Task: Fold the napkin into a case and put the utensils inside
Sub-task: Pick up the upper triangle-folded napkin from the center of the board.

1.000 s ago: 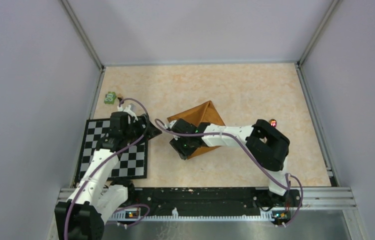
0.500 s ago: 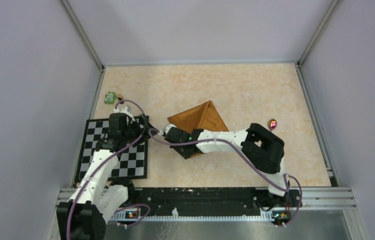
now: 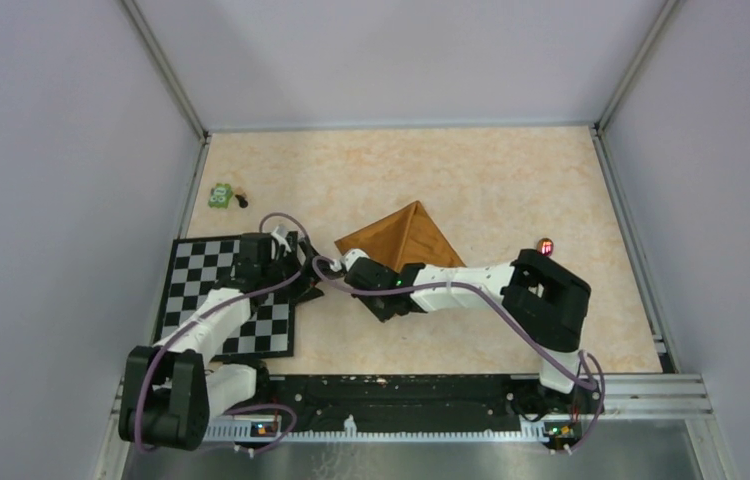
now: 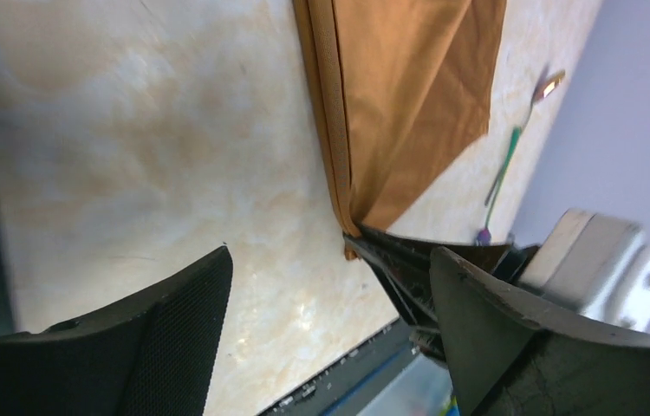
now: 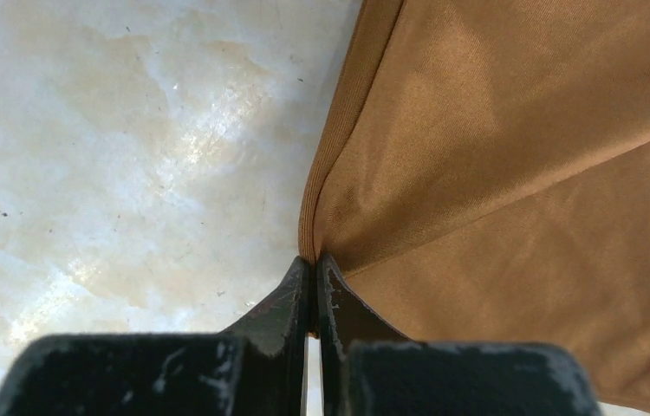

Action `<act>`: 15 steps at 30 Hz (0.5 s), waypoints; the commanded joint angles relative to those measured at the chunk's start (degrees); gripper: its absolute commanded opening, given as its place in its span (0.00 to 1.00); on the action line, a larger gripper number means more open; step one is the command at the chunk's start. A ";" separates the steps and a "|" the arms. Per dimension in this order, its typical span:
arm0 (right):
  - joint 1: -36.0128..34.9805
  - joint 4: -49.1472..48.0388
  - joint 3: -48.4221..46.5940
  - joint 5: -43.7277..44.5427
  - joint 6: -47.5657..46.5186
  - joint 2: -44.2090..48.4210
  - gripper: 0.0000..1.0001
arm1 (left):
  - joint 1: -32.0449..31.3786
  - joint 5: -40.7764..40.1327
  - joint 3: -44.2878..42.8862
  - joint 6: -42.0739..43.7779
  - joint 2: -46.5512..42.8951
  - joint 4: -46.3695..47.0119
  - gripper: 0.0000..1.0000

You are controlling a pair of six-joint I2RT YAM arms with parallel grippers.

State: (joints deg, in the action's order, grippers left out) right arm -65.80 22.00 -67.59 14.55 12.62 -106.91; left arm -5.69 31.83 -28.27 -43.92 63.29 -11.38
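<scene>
1. The right fingers (image 5: 314, 290) are pressed fully together on the hem of the napkin (image 3: 403, 240), which lies partly folded mid-bench (image 3: 491, 170).
2. The left fingers (image 3: 301, 283) gape wide just beside that pinch, holding nothing.
3. The pinch catches only a thin bit of hem. A pull could slip it free or drag the cloth and undo the folds.
4. Both arms crowd one corner of the napkin and could collide.
5. A utensil (image 4: 503, 165) lies beyond the napkin, and a dragged cloth could knock it.
</scene>
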 commanded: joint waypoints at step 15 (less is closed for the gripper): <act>4.33 -3.77 4.95 -8.12 2.93 11.51 0.00 | -10.01 6.07 8.06 -23.90 13.12 30.64 0.92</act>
State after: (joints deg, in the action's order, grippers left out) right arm -62.28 20.12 -63.26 7.57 15.07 -97.93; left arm -14.15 35.77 -19.55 -64.40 74.06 11.42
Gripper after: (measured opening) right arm 0.012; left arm 0.931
